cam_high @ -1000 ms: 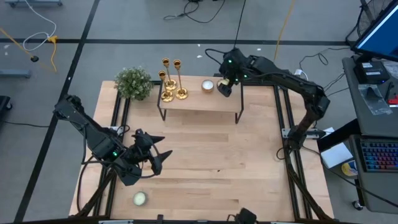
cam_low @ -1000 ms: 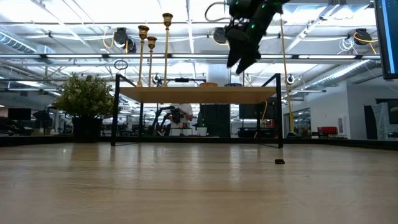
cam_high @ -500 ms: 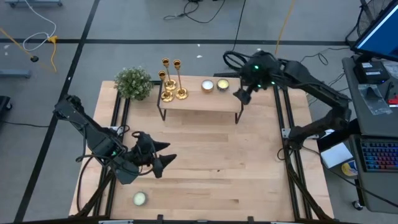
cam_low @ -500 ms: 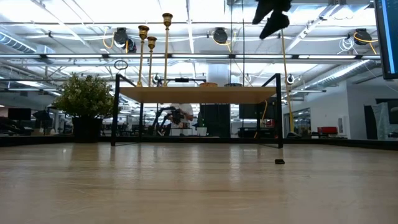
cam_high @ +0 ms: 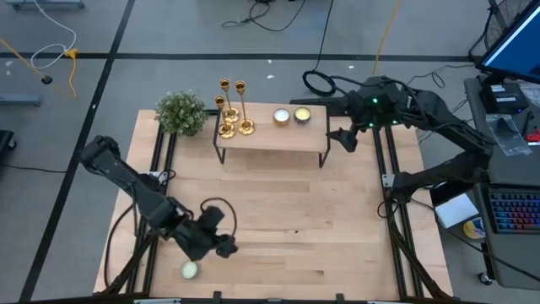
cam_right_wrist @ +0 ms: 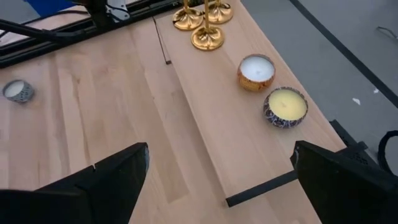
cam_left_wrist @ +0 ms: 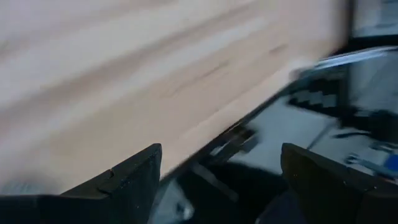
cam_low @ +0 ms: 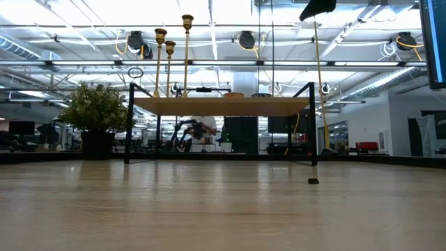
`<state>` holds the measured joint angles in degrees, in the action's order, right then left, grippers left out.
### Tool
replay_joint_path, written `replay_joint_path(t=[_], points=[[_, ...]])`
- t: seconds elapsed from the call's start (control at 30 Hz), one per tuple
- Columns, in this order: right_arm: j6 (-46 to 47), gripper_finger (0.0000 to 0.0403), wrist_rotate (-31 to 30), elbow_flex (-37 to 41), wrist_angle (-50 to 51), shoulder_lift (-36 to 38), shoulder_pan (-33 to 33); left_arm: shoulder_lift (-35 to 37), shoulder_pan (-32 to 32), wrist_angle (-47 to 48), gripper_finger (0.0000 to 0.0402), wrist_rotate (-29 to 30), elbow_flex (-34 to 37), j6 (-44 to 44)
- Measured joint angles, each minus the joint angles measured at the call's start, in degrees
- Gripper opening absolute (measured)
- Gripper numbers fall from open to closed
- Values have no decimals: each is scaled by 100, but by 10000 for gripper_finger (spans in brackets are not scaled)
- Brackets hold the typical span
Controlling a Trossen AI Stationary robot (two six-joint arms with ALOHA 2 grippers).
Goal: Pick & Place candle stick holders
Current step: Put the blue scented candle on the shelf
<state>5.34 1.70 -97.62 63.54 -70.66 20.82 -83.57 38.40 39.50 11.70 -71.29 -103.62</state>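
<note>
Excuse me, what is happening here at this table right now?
Nothing is held at this moment. Three gold candle stick holders stand together on the small raised shelf, beside two candles. The right gripper, open and empty, is just off the shelf's right end. The left gripper, also open, is well above the table near a third candle.

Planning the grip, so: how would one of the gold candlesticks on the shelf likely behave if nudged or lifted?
The candlesticks look tall and thin on small round bases, so a high nudge would probably tip one. They stand close together; one falling may knock its neighbours. The shiny metal stems could be slippery to pinch.
</note>
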Motion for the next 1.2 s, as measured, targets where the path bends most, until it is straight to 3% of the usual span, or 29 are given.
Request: replay_joint_path(t=[0.17,0.4,0.57,0.83,1.2], points=[[0,380,-7,2,1,5,0,-232,323,709,326,-1023,0,-1474],[-19,380,-9,2,3,5,0,-428,905,1420,326,-1452,0,-3046],[-221,380,-4,188,-243,139,-20,-596,1188,1439,326,-1531,-2,-3626],[-191,380,4,2159,-2225,1370,-142,-789,1317,1431,326,-1529,-2,-3912],[304,380,-4,4670,-3679,3545,-142,-791,1317,1485,326,-1527,-2,-3902]])
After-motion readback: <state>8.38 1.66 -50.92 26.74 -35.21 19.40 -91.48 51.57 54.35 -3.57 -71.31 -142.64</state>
